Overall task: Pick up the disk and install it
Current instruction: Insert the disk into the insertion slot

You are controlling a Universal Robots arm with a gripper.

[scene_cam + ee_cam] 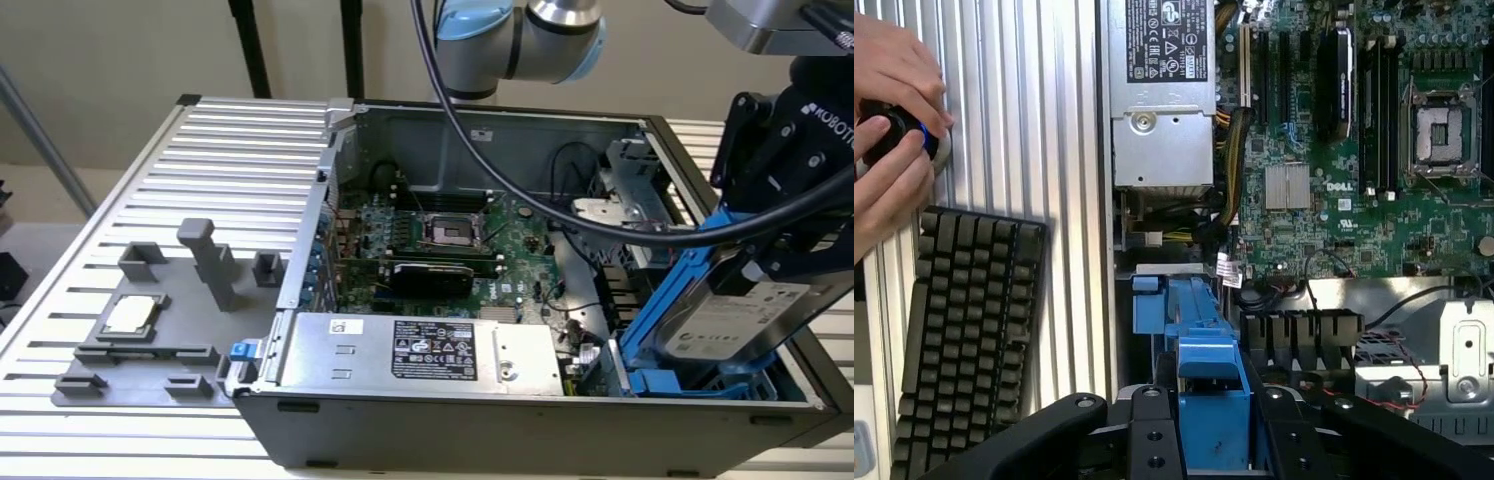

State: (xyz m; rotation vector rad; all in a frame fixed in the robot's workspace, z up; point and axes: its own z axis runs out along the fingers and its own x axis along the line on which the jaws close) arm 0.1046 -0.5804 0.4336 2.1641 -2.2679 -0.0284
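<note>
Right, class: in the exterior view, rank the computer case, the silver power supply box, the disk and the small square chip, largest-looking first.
1. computer case
2. power supply box
3. disk (tilted, partly behind the gripper, so second and third are unsure)
4. chip

The disk (727, 325) is silver-grey with a white label, edged in bright blue. The tool (1209, 425) is black. The motherboard (441, 240) is green. The power supply (420, 350) is silver with a black label. The bench (254, 150) is pale grey, ribbed in parallel lines. The keyboard (969, 320) is black.
</note>
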